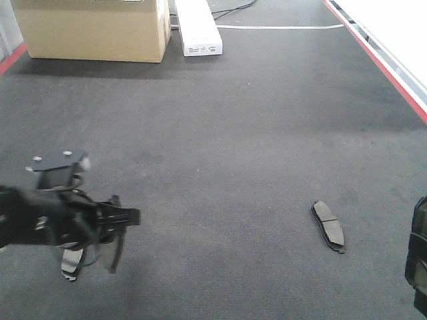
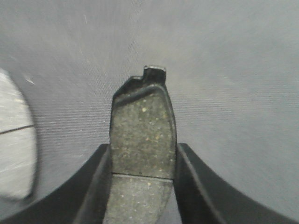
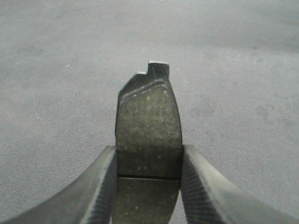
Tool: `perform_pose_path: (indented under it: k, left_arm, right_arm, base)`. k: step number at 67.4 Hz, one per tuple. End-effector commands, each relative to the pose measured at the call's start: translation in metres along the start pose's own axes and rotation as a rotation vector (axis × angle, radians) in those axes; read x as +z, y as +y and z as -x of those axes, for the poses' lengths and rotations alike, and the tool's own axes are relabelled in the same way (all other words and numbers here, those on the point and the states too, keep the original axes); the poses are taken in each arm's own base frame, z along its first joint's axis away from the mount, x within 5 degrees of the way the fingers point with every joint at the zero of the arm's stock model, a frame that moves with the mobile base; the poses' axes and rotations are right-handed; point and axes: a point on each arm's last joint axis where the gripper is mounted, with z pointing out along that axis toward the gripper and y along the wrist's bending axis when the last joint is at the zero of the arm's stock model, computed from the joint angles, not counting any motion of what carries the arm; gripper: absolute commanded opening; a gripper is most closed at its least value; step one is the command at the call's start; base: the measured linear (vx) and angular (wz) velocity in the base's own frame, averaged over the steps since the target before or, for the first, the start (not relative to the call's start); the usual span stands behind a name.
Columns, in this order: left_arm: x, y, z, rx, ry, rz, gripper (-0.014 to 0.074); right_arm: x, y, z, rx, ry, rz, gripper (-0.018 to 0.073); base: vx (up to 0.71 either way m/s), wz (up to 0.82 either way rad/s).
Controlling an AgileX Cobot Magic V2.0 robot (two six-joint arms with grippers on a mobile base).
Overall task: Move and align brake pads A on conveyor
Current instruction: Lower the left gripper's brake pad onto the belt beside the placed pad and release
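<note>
The left tool (image 2: 142, 186) gripped a brake pad (image 2: 142, 135) above the conveyor (image 1: 220, 133); the right tool (image 3: 148, 186) likewise clamped a second pad (image 3: 148, 130). A third pad (image 1: 328, 225) lay flat on the belt, and a fourth (image 1: 69, 263) rested beneath the left tool.

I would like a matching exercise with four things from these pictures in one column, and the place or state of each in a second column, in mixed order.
Things:
1. brake pad in the left gripper
2. brake pad lying free
3. cardboard box
4. white box

Places or states:
A. flat on the conveyor, toward the right, nothing touching it
B. far left end of the belt, light brown
C. clamped between two dark fingers, above the belt
D. just right of the cardboard box, long and narrow

Pairs: 1-C, 2-A, 3-B, 4-D
</note>
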Motion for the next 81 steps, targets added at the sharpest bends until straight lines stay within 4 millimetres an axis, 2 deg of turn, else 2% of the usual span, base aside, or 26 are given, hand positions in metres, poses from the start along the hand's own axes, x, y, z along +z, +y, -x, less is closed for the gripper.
perform_pose_path:
  k: [1, 13, 21, 35, 44, 57, 67, 75, 81]
  left_arm:
    - [0.009, -0.012, 0.023, -0.048, -0.068, -0.049, 0.0033]
    - [0.046, -0.017, 0.032, -0.086, 0.027, -0.023, 0.0057]
    - [0.061, -0.021, 0.036, -0.145, 0.061, -0.034, 0.0085]
    - [0.077, -0.026, 0.041, -0.167, 0.091, -0.035, 0.0177]
    - [0.085, -0.026, 0.04, -0.165, 0.12, -0.024, 0.0283]
    - [0.085, -0.026, 0.041, -0.138, 0.114, -0.02, 0.0408]
    - [0.079, -0.027, 0.043, -0.103, 0.108, -0.027, 0.0437]
    - [0.065, -0.03, 0.048, -0.087, 0.069, -0.045, 0.0436]
    - [0.045, -0.033, 0.055, -0.061, 0.016, -0.062, 0.0436]
  right_arm:
    - [-0.004, 0.001, 0.017, -0.017, -0.114, 0.005, -0.0004]
    - [-0.004, 0.001, 0.017, -0.017, -0.114, 0.005, -0.0004]
    - [-0.004, 0.001, 0.017, -0.017, -0.114, 0.005, -0.0004]
    - [-0.004, 0.0, 0.017, -0.017, -0.112, 0.005, -0.0004]
    - [-0.004, 0.001, 0.017, -0.017, -0.113, 0.005, -0.0004]
    - [-0.004, 0.001, 0.017, -0.017, -0.113, 0.005, -0.0004]
    - [-0.004, 0.001, 0.017, -0.017, -0.113, 0.005, -0.0004]
    - [-0.004, 0.001, 0.017, -0.017, -0.113, 0.005, -0.0004]
    - [-0.004, 0.001, 0.017, -0.017, -0.113, 0.005, -0.0004]
  base:
    - [0.0, 0.0]
    - [0.0, 0.0]
    - [0.0, 0.0]
    - [0.0, 0.0]
    - [0.0, 0.0]
    - [0.0, 0.0]
    - [0.0, 0.0]
    - [0.0, 0.0]
    - [0.0, 0.0]
